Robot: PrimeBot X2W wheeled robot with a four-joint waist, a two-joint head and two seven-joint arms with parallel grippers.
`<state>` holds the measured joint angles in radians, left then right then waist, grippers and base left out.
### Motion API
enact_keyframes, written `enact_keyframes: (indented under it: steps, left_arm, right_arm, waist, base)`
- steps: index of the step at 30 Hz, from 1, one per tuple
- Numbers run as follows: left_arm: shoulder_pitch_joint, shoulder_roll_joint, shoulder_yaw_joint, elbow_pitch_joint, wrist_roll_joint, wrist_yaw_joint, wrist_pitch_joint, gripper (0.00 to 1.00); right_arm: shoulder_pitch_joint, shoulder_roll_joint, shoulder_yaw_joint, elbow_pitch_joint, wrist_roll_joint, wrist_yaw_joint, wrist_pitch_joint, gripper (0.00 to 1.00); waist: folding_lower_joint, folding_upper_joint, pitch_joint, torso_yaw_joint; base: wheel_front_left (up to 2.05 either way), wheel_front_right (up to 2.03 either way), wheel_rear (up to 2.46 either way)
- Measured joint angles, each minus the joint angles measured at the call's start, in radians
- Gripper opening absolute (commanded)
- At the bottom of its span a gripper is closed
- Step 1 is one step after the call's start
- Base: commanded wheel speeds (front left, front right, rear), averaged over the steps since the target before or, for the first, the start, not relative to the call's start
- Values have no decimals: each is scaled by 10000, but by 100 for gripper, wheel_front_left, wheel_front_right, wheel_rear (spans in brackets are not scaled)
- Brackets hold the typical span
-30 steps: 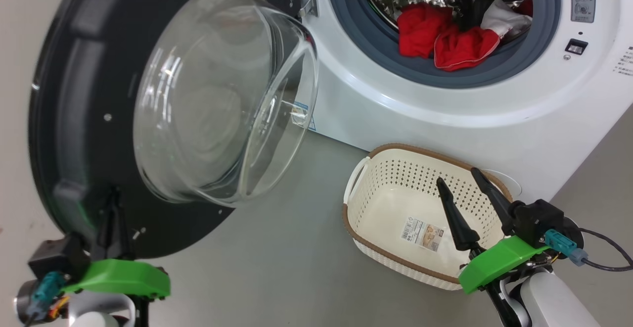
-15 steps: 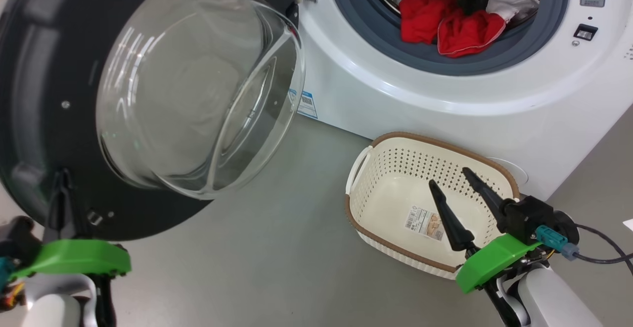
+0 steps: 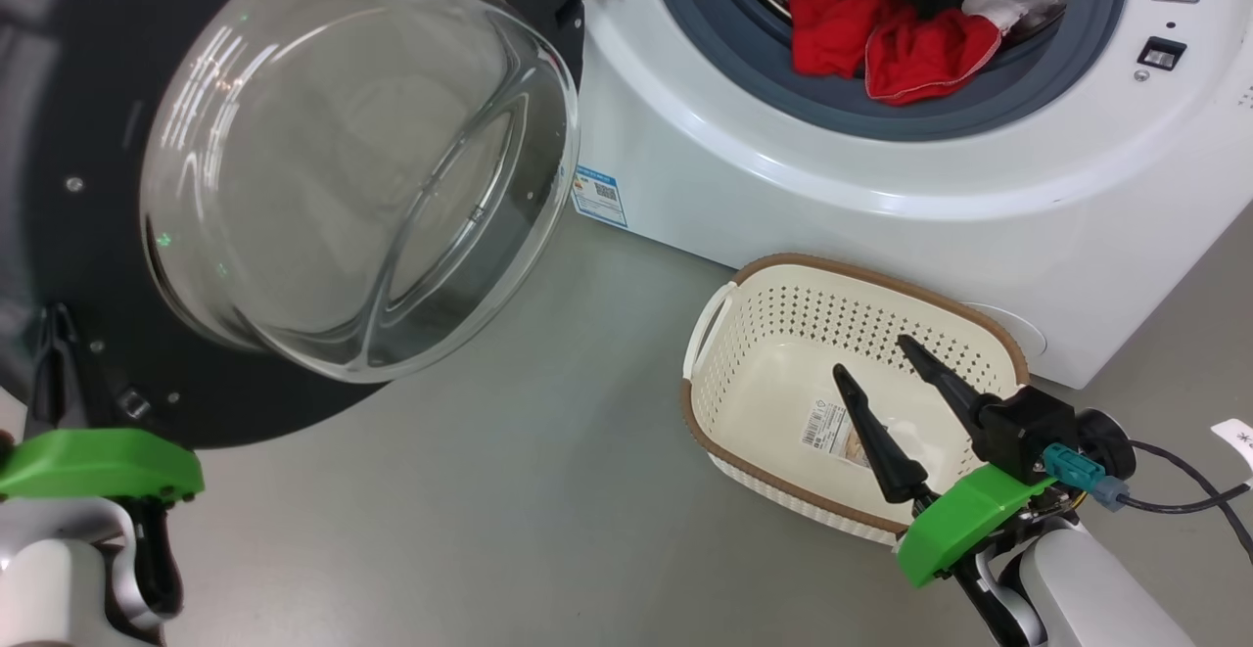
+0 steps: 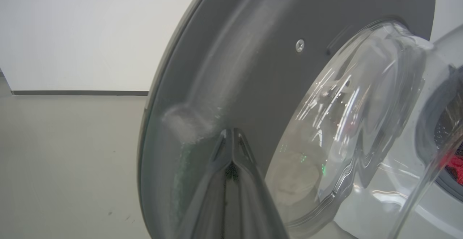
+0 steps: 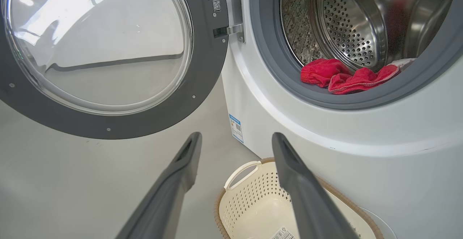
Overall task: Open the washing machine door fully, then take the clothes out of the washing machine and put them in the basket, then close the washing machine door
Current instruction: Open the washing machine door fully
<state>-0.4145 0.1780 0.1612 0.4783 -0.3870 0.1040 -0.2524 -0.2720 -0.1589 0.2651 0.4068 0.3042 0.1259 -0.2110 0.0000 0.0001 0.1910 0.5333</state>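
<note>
Pressed together, the left gripper (image 4: 231,136) meets the washing machine door (image 4: 253,58) just ahead: stiff, probably slick, so push its rim; right gripper (image 3: 869,355) spread

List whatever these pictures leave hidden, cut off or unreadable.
- The clothes: cut by the head view's top edge. In the right wrist view the grey ring hides part of the white cloth.
- The basket label: print too small, partly behind the right gripper.
- The left gripper: blurred in the left wrist view, so contact with the washing machine door is unclear.
- The door's left rim: cropped by the head view's left edge.
</note>
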Motion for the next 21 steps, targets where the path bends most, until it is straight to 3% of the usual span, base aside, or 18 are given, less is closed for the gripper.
enact_keyframes:
  steps: [10, 19, 20, 21]
  left_arm:
    - [-616, -10, 382, 1160, 648, -357, -19, 0]
    - [-605, -332, 796, 650, 1189, -453, -17, 0]
    - [-570, -393, 828, 435, 1258, -502, -17, 7]
    - [-526, -454, 851, 219, 1327, -510, -17, 29]
  right_arm:
    - [1, -67, 4, -38, 25, 0, -2, 100]
    - [5, 128, -347, -6, 23, 2, -167, 100]
    - [5, 161, -395, 0, 23, 0, -182, 100]
    - [6, 198, -458, 12, 21, 0, -190, 100]
  waist:
    - [0, 0, 20, -18]
    - [0, 0, -86, -168]
    - [0, 0, -111, -203]
    - [0, 0, -138, -241]
  base:
    - [0, 0, 0]
    - [0, 0, 0]
    - [0, 0, 0]
    - [0, 0, 0]
